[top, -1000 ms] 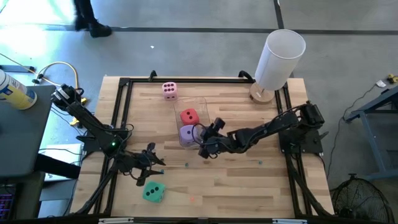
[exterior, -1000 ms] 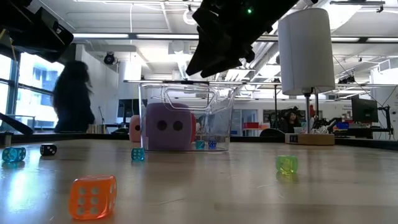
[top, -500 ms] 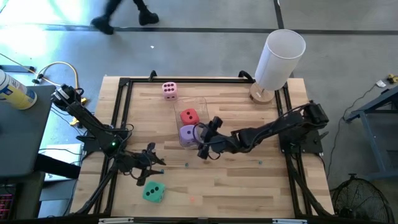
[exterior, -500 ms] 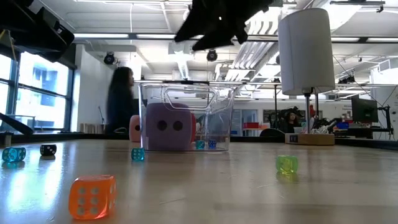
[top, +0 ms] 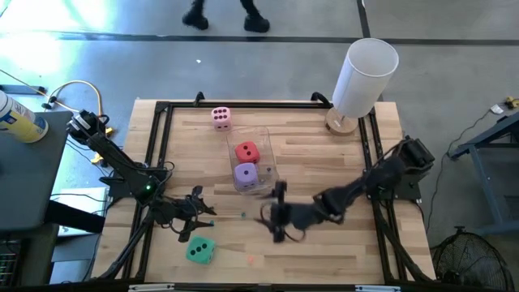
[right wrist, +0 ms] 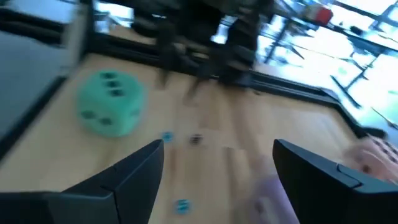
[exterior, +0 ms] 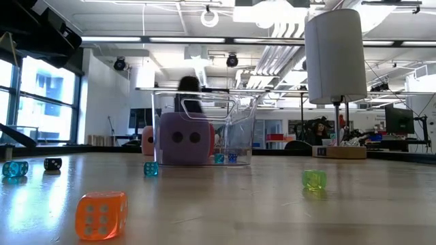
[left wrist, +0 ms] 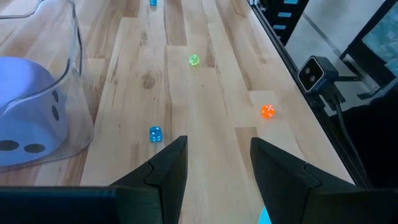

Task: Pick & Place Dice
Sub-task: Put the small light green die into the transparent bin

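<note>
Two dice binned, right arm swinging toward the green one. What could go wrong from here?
1. The teal-green die lies right beside the waiting left gripper; the open right gripper, heading that way, may clip that arm.
2. Tiny dice litter the table along the path and could get knocked or nudged.
3. The pink die sits beyond the clear bin; reaching over may bump it.

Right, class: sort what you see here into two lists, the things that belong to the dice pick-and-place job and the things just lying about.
Part of the job:
- pink die
- red die, in the clear container
- purple die, in the same container
- teal-green die
- right end effector, open, empty

Just lying about:
- white cylinder
- small orange die
- small green die
- small blue die
</note>
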Robot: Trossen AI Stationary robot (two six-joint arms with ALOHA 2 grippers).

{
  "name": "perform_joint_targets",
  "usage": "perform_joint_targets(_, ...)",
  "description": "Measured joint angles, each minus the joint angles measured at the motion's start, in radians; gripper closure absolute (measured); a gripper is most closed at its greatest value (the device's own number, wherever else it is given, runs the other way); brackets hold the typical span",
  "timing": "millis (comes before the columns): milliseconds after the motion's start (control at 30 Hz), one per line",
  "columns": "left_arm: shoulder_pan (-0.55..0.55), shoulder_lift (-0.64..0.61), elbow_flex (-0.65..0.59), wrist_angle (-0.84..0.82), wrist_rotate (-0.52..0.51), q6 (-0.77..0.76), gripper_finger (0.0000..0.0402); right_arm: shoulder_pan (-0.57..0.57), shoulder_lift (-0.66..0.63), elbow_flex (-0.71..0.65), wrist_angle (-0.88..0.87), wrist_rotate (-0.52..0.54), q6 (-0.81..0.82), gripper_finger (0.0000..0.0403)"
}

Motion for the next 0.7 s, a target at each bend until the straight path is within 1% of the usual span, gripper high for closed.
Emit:
perform_joint_targets(67,0.0,0.0,0.0,0.0,0.0,0.0,0.0234,0.045,0.0,0.0,-0.02,0.0,0.022,0.011)
perform_joint_targets(200,0.0,0.0,0.0,0.0,0.0,0.0,0.0234,0.125,0.0,0.0,-0.093,0.001,0.171,0.011)
perform_joint_targets(400,0.0,0.0,0.0,0.0,0.0,0.0,0.0234,0.218,0.0,-0.013,-0.325,0.001,0.416,0.011)
perform_joint_targets(600,0.0,0.0,0.0,0.0,0.0,0.0,0.0234,0.245,0.002,-0.129,-0.317,0.056,0.597,0.011)
perform_joint_targets(700,0.0,0.0,0.0,0.0,0.0,0.0,0.0234,0.236,0.002,-0.191,-0.295,0.06,0.673,0.011)
